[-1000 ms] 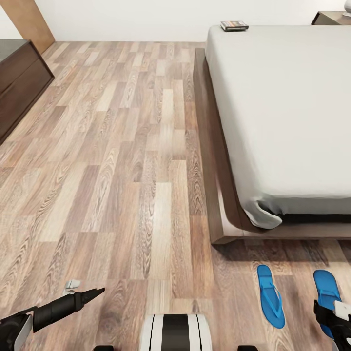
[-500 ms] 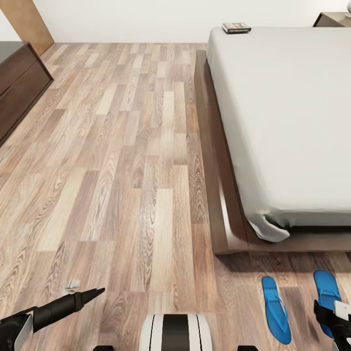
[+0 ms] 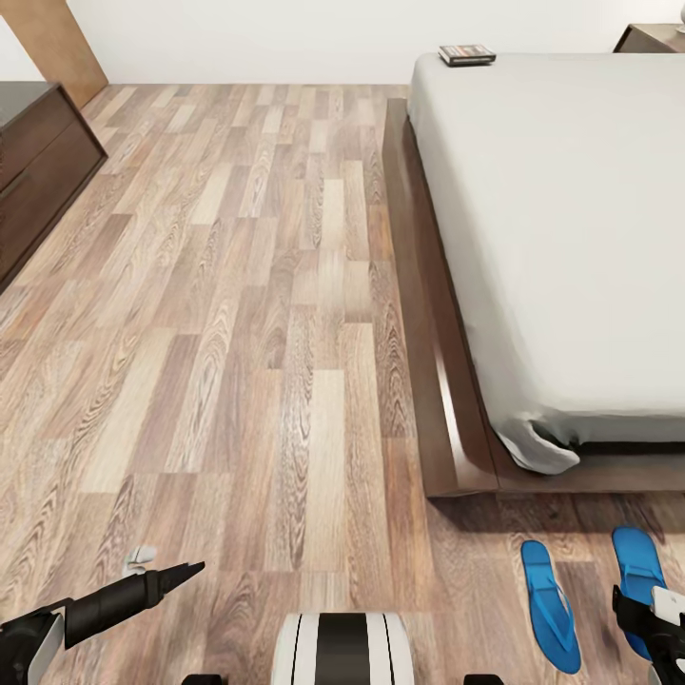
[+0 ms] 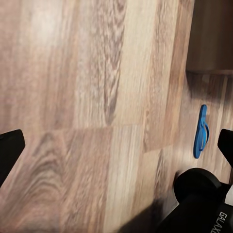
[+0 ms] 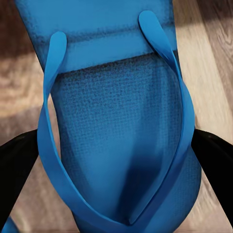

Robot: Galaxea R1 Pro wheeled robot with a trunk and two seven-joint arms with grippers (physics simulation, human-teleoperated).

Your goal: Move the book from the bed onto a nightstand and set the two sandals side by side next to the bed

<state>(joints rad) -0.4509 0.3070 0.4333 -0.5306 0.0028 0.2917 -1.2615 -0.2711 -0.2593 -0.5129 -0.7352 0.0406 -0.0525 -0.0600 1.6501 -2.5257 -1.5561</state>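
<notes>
Your view has drifted left; right pincer [image 5: 116,160] grips one sandal [image 5: 116,121], left pincer [image 4: 116,145] wide, book [image 3: 467,54] unmoved on bed [image 3: 571,219].

The bed [image 3: 561,228]: large, low, plain pale grey-white mattress on a dark brown platform frame. The book [image 3: 467,54]: small dark paperback lying flat on the mattress at the bed's far corner, near the wall. The nightstand [image 3: 652,38]: dark brown, beyond the bed's far side, partly cut off. The two sandals: bright blue flip-flops, one on the wood floor just past the bed's foot, near the frame's corner, the other [image 3: 636,582] [image 5: 121,131] held beside it in the right pincer, roughly parallel, apart.
</notes>
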